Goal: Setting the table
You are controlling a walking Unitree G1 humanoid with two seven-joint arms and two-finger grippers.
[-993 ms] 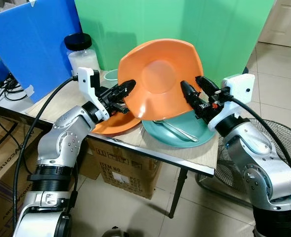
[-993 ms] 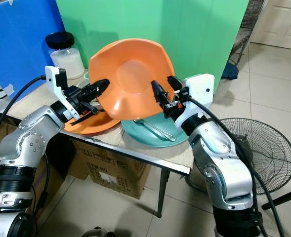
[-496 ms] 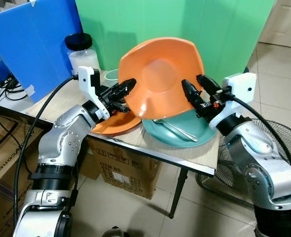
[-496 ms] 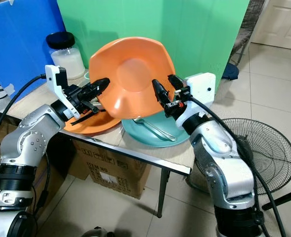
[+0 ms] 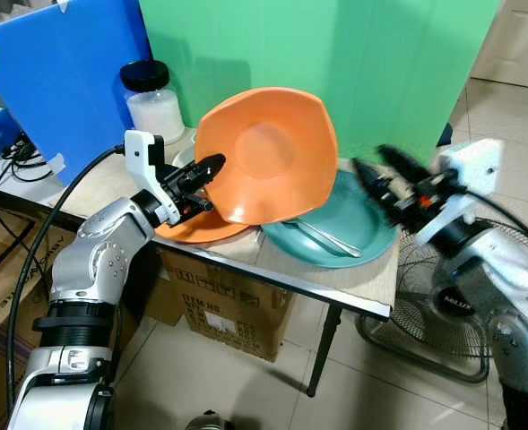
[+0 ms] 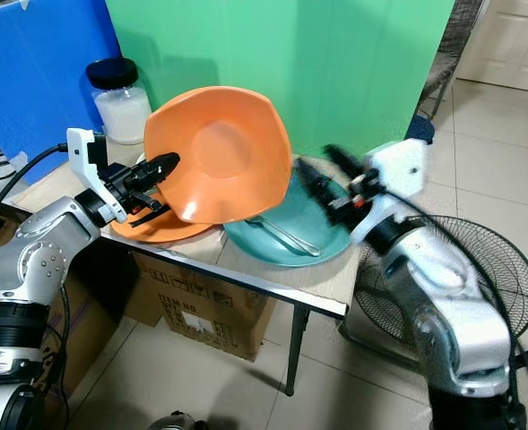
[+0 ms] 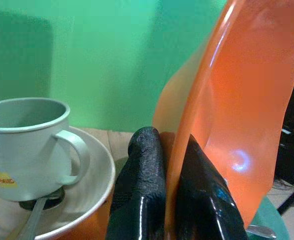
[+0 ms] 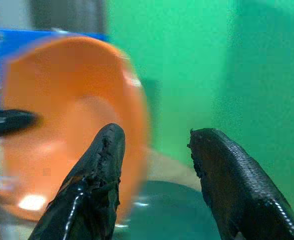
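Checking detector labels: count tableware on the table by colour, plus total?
Orange: 2, the tilted orange plate clamped by the left gripper, and a flat orange plate beneath it.
Teal: 1, round teal plate.
White: 2, mug and saucer.
Metal: at least 2, spoon on the saucer and cutlery on the teal plate.
Total: at least 7.

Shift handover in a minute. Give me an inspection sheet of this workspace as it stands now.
Surface: small wooden table, crowded, with cardboard boxes beneath it.
Job's things: orange plate held tilted on edge over the teal plate, which carries cutlery; a second orange plate lies flat under a white saucer with a grey mug.
Clutter: lidded jar of white contents at the back.
Grippers: left end effector clamps the tilted plate's rim; right end effector is open, apart from the plate, blurred.
Cables: black cable along the left arm; more at the table's left end.
Surroundings: green backdrop, blue board, floor fan, tiled floor.
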